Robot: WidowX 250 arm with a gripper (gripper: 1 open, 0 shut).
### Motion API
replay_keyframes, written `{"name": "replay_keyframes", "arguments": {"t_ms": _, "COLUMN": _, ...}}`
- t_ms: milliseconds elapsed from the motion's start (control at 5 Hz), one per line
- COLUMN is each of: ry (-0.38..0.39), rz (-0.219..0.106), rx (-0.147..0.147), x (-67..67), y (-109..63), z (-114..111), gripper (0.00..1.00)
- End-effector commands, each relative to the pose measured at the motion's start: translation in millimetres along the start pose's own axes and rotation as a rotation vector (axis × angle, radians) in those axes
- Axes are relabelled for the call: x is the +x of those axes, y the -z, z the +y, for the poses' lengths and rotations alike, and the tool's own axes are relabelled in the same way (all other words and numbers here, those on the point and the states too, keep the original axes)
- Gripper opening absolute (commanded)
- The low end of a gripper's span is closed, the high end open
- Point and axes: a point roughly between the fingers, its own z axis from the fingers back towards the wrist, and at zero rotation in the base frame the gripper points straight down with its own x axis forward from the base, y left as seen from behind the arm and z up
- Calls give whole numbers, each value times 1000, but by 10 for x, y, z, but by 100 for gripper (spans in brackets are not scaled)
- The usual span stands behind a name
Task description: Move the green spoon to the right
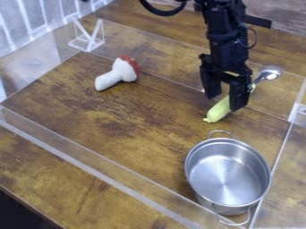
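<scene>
The green spoon (pixel 217 111) lies flat on the wooden table at the right, its yellow-green handle toward the camera and its shiny silver end (pixel 266 74) pointing to the far right. My gripper (pixel 224 96) points down right above the handle, open, with one black finger (pixel 206 87) on each side. Nothing is held. The gripper body hides the middle of the spoon.
A white-stemmed, red-capped toy mushroom (pixel 116 74) lies at the left. A steel pot (pixel 227 172) stands close in front of the spoon. Clear plastic walls (pixel 107 170) fence the table, and a clear stand (pixel 86 36) sits at the back left.
</scene>
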Motion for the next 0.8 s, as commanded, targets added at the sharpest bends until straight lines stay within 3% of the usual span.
{"name": "replay_keyframes", "arguments": {"t_ms": 0, "ry": 70, "rz": -56, "rx": 18, "x": 206, "y": -204, "z": -21, "gripper": 100}}
{"name": "replay_keyframes", "arguments": {"t_ms": 200, "ry": 120, "rz": -39, "rx": 10, "x": 219, "y": -102, "z": -13, "gripper": 100}}
{"name": "replay_keyframes", "arguments": {"t_ms": 600, "ry": 91, "rz": -39, "rx": 24, "x": 326, "y": -406, "z": -293, "gripper": 100}}
